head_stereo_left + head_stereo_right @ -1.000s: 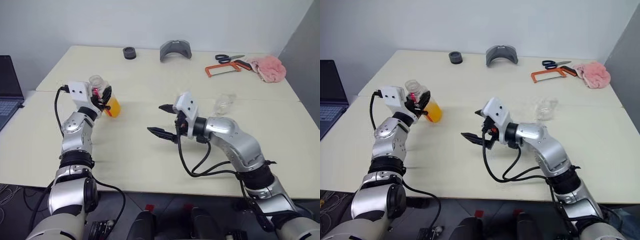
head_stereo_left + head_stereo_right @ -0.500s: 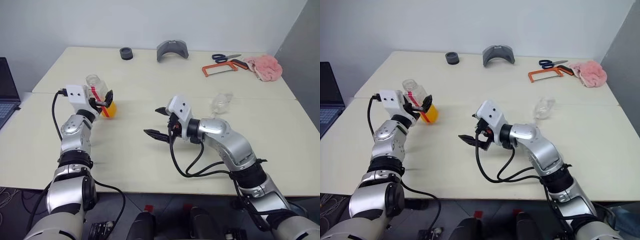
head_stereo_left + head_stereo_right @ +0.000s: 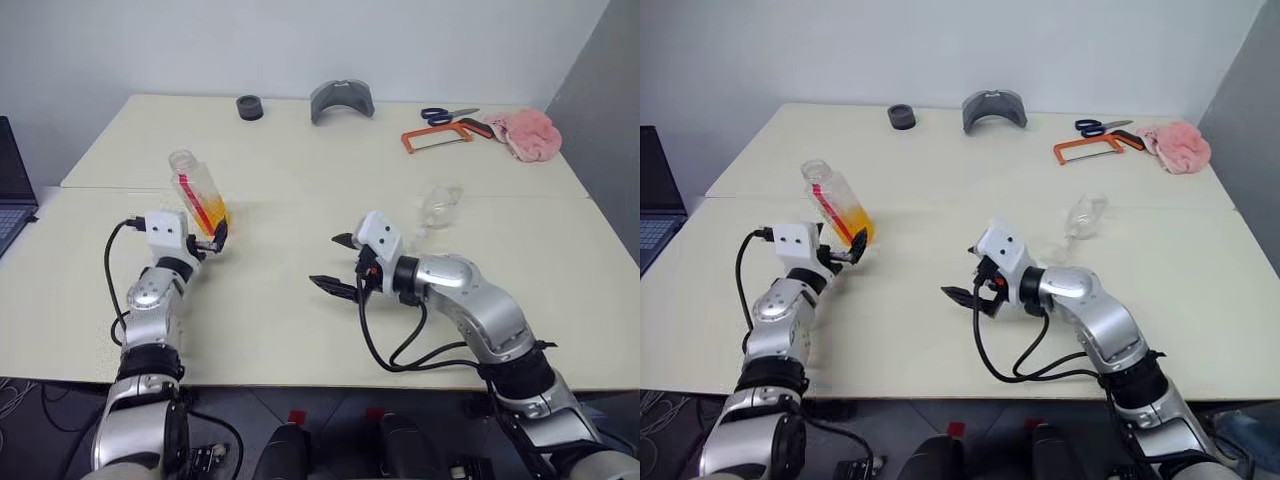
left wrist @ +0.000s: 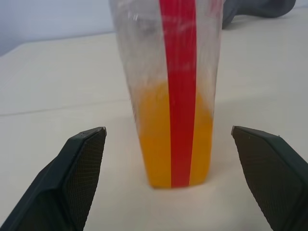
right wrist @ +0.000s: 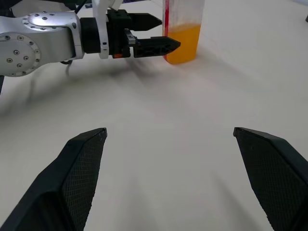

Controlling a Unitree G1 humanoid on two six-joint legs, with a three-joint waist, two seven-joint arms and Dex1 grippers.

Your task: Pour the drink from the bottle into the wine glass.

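The bottle (image 3: 196, 192) stands on the table (image 3: 300, 330) at the left, clear with a red strip, leaning slightly. The orange drink (image 4: 154, 144) fills its lower part. My left gripper (image 3: 210, 242) is open just in front of the bottle's base. In the left wrist view its fingers (image 4: 77, 168) stand wide on either side and do not touch the bottle. My right gripper (image 3: 324, 261) hovers open over the middle of the table, holding nothing. The clear wine glass (image 3: 438, 205) is behind the right arm and stands upright.
At the table's far edge are a black ring (image 3: 249, 106), a grey curved piece (image 3: 341, 100), blue scissors (image 3: 448, 114), an orange hacksaw (image 3: 440, 137) and a pink cloth (image 3: 522, 132). A laptop (image 3: 8, 195) sits at the left.
My left gripper has opened, let go of the bottle and dropped back and down. The bottle now stands on the table. My right arm has sunk a little.
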